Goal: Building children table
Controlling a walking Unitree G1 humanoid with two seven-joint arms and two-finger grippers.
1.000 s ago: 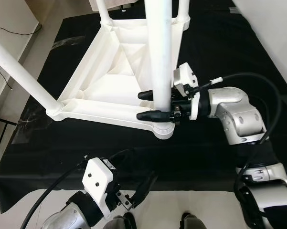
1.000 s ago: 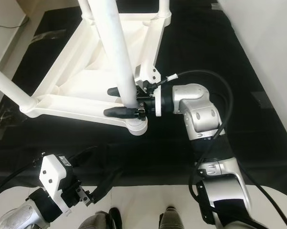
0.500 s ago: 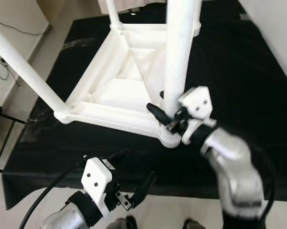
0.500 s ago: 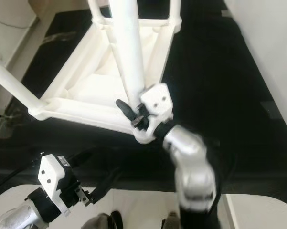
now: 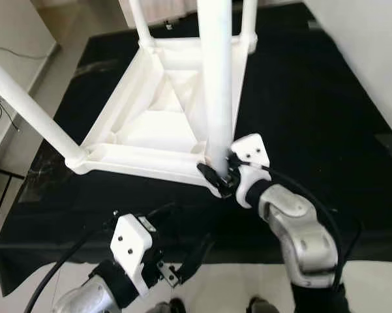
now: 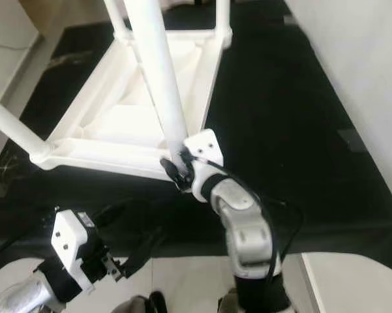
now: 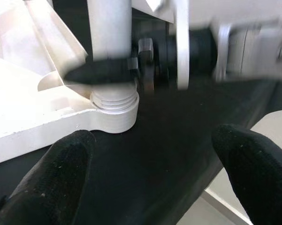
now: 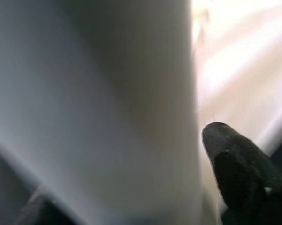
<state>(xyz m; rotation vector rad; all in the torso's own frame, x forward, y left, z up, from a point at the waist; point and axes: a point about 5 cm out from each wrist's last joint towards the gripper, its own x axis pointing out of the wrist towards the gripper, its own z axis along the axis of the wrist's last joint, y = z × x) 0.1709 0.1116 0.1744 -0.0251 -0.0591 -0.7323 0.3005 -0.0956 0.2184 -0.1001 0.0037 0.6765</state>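
Note:
A white children's table (image 5: 158, 124) lies upside down on a black cloth, its legs pointing up. The nearest leg (image 5: 216, 78) stands in the front corner socket (image 7: 113, 117), with screw threads showing just above the socket. My right gripper (image 5: 216, 176) is open around this leg at its base; one black finger (image 7: 103, 72) crosses the leg's front. The right wrist view has the leg (image 8: 108, 103) blurred and very close beside one fingertip (image 8: 234, 159). My left gripper (image 7: 155, 173) hangs open low by the cloth's front edge, facing that corner, with nothing between its fingers.
The black cloth (image 5: 313, 111) covers a low surface whose front edge runs just before my body. Another leg (image 5: 26, 98) slants up at the left, and two more (image 5: 138, 19) stand at the back. A pale wall (image 5: 372, 45) rises at the right, bare floor (image 5: 13, 26) at the left.
My right arm has swung from the leg's right side round to its front, the gripper staying at the leg's base. The head camera shifted. The left gripper has not moved.

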